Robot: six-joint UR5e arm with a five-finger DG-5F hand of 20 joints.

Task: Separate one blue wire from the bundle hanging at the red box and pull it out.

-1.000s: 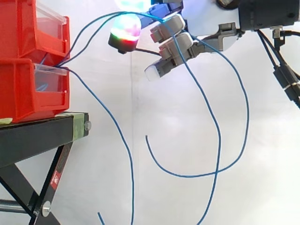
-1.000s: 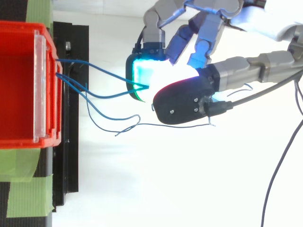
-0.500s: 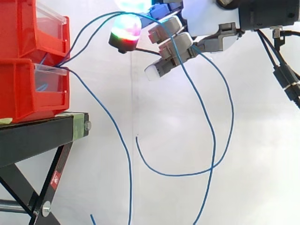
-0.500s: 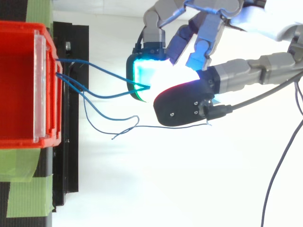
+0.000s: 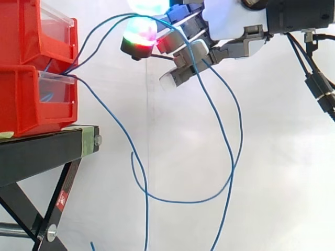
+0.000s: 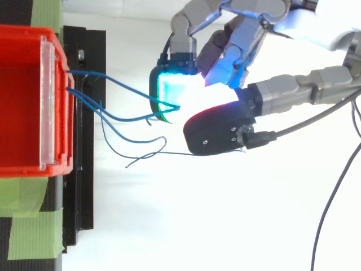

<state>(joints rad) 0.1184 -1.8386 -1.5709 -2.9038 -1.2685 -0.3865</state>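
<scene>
Hand pinching blue wire beside red bins; stand label unreadable.

Two stacked red bins and green tape atop black stand.
</scene>
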